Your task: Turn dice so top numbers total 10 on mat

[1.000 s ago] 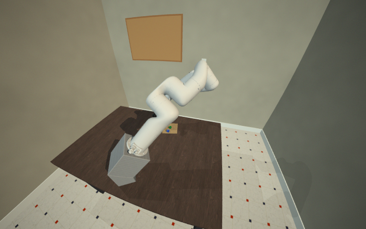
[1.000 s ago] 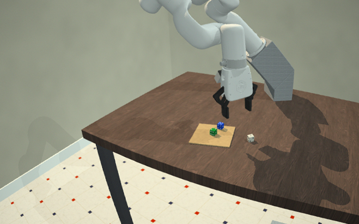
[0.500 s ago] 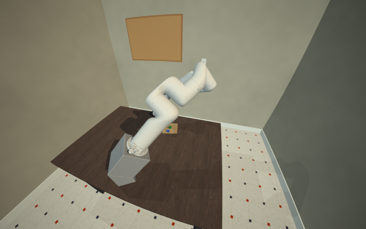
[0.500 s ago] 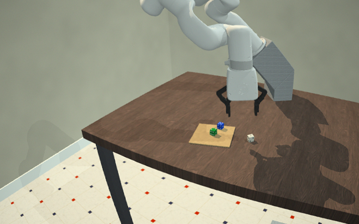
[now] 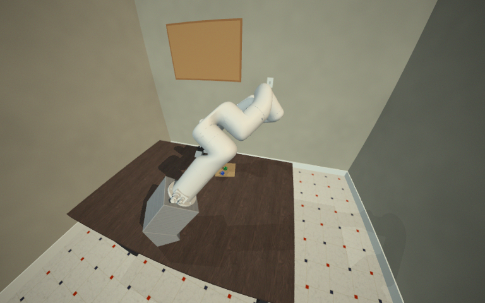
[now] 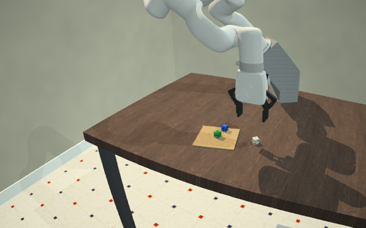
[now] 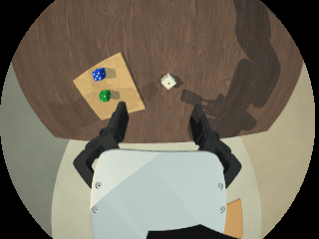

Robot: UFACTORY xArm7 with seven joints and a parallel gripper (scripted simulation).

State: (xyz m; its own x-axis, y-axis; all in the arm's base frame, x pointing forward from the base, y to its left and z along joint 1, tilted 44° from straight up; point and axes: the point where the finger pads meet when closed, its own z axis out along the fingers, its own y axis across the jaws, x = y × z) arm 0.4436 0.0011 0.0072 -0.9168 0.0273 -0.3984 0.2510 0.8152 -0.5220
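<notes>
The tan mat (image 5: 232,173) (image 6: 202,140) (image 7: 125,82) lies flat on the table. A blue die (image 5: 222,173) (image 6: 224,127) (image 7: 99,74) and a green die (image 5: 225,168) (image 6: 217,134) (image 7: 105,96) sit on it, a little apart. Blue shows several pips on top; green's top number is too small to tell. A white die (image 6: 255,140) (image 7: 168,82) rests on the bare table beside the mat, apparently with one pip on top. It is hidden in the top view. My gripper (image 6: 252,116) (image 7: 159,111) is open and empty, high above the table.
The dark wooden table (image 5: 264,214) (image 6: 157,109) (image 7: 199,30) carries the grey arm pedestal (image 5: 171,218) (image 6: 284,73). The table edge shows behind the fingertips in the wrist view. The arm's shadow falls close to the white die.
</notes>
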